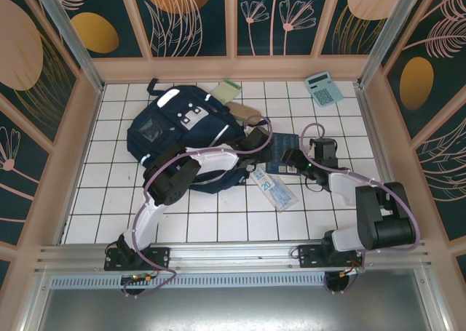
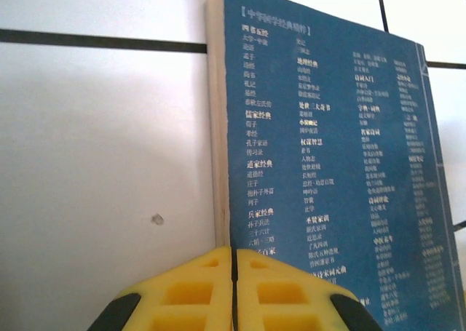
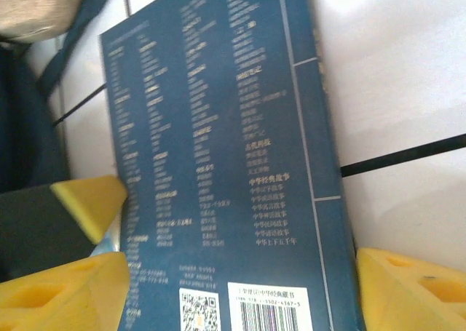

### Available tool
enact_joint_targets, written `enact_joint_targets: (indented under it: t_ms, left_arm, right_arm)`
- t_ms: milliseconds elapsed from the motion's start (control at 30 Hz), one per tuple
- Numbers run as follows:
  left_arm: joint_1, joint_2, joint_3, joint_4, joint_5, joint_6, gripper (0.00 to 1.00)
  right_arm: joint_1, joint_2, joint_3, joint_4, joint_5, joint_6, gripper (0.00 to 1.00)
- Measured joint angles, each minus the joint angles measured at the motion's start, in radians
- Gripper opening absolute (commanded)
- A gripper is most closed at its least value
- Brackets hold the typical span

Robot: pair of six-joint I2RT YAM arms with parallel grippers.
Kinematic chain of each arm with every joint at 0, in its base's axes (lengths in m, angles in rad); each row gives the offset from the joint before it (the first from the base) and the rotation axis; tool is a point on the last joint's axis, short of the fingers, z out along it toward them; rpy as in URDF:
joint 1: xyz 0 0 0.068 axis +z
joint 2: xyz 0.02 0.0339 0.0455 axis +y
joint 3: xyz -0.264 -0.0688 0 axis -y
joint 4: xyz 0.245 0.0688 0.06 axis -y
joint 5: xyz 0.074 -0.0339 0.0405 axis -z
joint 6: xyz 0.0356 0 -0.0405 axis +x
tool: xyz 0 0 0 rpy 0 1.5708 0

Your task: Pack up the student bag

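Near the tabletop's [image 1: 226, 222] middle, the blue paperback book [image 3: 218, 149] was best pinched squarely by the wide right gripper [image 3: 240, 258], the left gripper [image 2: 233, 254] closed.

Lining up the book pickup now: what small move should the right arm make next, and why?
Probably close the right gripper on the blue book. Its open fingers straddle the book's barcode end. The book lies flat on the tiles, not yet in the student bag. The left gripper is shut at the book's page-side edge, holding nothing.
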Motion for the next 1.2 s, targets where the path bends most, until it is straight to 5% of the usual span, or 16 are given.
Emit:
enact_joint_targets:
  t_ms: [433, 600, 767, 867, 933, 1200]
  left_arm:
    - [-0.001, 0.001, -0.010, 0.041, 0.030, -0.006, 0.09]
    - [-0.002, 0.001, -0.017, 0.051, 0.042, -0.006, 0.09]
    - [-0.002, 0.001, -0.020, 0.063, 0.043, -0.006, 0.09]
    - [-0.003, 0.001, -0.022, 0.067, 0.046, -0.003, 0.13]
    - [-0.002, 0.001, -0.026, 0.065, 0.045, 0.003, 0.21]
    - [-0.005, -0.092, -0.048, -0.005, 0.045, 0.064, 0.44]
  right_arm:
    - [0.005, 0.063, -0.002, 0.162, -0.205, 0.056, 0.78]
    - [0.005, 0.104, -0.002, 0.179, -0.220, 0.078, 0.70]
    - [-0.006, 0.082, -0.008, 0.184, -0.219, 0.084, 0.54]
    - [-0.037, 0.051, -0.028, 0.208, -0.232, 0.090, 0.16]
    - [-0.058, 0.042, -0.035, 0.224, -0.250, 0.100, 0.03]
    - [-0.073, -0.043, -0.061, 0.235, -0.269, 0.109, 0.00]
